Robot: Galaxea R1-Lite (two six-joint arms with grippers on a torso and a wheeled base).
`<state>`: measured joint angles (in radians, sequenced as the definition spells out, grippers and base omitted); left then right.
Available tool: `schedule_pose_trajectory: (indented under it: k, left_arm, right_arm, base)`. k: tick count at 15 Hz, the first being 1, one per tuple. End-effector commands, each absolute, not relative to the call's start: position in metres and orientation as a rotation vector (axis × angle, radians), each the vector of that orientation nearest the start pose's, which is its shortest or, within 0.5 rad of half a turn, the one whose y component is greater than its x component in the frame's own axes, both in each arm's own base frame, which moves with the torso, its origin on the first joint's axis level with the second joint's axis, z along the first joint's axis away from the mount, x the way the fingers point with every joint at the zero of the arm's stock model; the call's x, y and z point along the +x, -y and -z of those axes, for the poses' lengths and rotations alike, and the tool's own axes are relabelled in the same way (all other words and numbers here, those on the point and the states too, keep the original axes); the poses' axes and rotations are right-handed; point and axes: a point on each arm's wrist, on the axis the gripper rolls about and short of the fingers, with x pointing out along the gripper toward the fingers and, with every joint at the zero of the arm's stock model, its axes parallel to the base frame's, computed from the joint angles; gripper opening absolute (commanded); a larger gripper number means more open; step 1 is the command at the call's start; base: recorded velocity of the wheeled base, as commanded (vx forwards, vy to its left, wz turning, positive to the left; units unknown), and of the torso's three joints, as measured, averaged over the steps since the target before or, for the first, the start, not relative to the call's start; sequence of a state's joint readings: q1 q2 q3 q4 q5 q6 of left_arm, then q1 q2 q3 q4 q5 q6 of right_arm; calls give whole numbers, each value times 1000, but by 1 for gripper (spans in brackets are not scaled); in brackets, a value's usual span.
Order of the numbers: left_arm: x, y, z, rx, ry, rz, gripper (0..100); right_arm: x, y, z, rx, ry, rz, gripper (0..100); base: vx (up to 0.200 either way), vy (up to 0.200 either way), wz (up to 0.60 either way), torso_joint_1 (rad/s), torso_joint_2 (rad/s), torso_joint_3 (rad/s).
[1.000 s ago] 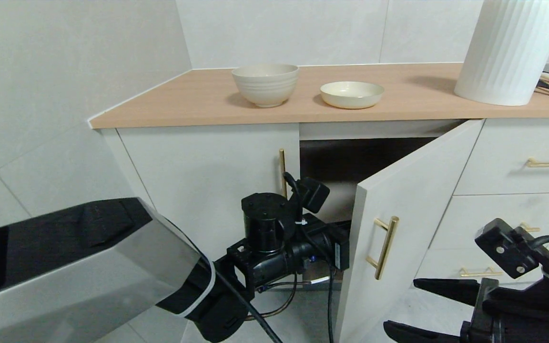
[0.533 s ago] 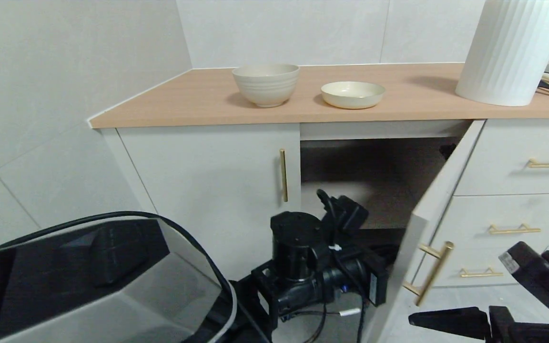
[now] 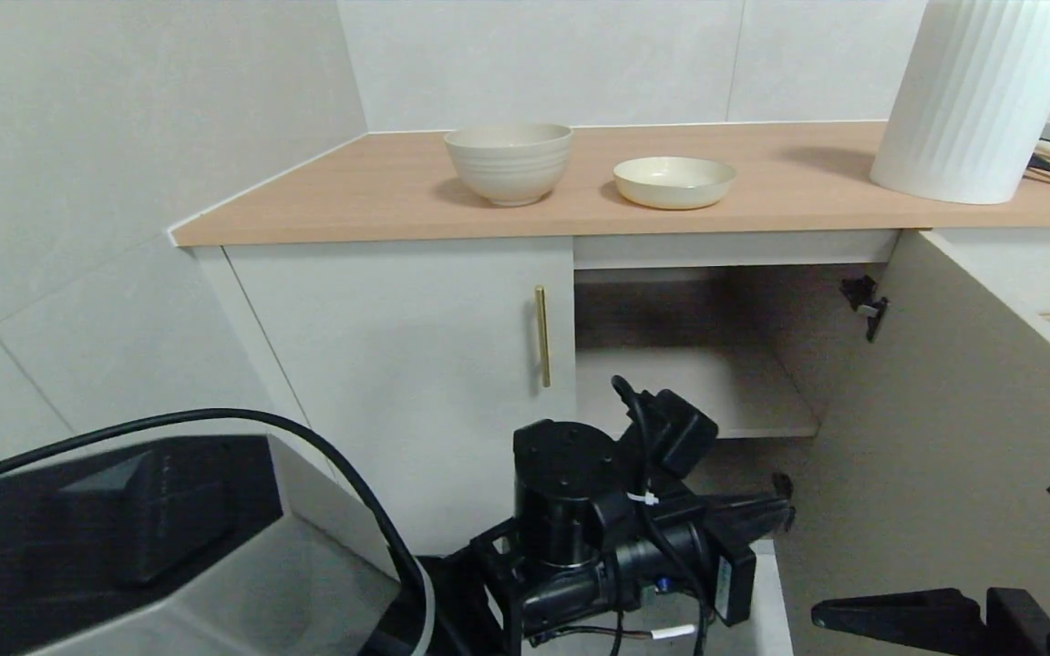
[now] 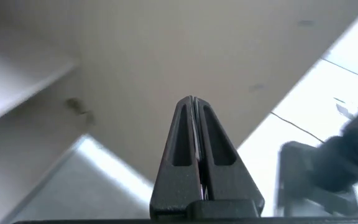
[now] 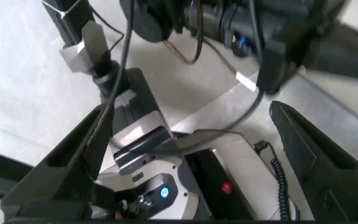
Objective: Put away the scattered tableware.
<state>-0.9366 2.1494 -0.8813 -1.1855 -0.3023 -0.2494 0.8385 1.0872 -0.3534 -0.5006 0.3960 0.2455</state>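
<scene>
Left hand closed, right hand spread

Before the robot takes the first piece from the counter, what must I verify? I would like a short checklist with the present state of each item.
1. The door stands wide open: ok.
2. The shelf is exposed: ok.
3. The bowl and dish are upright on the counter, apart from each other: ok.
4. The right tool is open and holds nothing: ok.
5. The left tool is open for a grasp: not ok, it is shut.
6. The vase stands apart from the dish: ok.
</scene>
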Motion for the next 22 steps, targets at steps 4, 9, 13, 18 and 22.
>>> schedule_pose_trajectory:
  k: [4, 9, 13, 18, 22]
  left_arm:
    - [247, 256, -134, -185, -275, 1062, 0]
    - [238, 191, -164, -175, -346, 918, 0]
    - [218, 151, -179, -183, -311, 849, 0]
    - [201, 108, -193, -199, -312, 733, 100]
    - [206, 93, -195, -213, -298, 668, 100]
  right_arm:
    - [110, -114, -181, 157, -399, -1005, 100]
    - [130, -117, -178, 157, -416, -910, 100]
    - [142, -123, -179, 148, -428, -854, 100]
    - [199, -145, -180, 63, -413, -773, 100]
    - [229, -164, -172, 41, -472, -716, 100]
  base:
    - [0, 0, 0, 0, 0, 0]
    - [0, 0, 0, 0, 0, 0]
    - [0, 0, 0, 0, 0, 0]
    - [0, 0, 0, 0, 0, 0]
    - [0, 0, 0, 0, 0, 0]
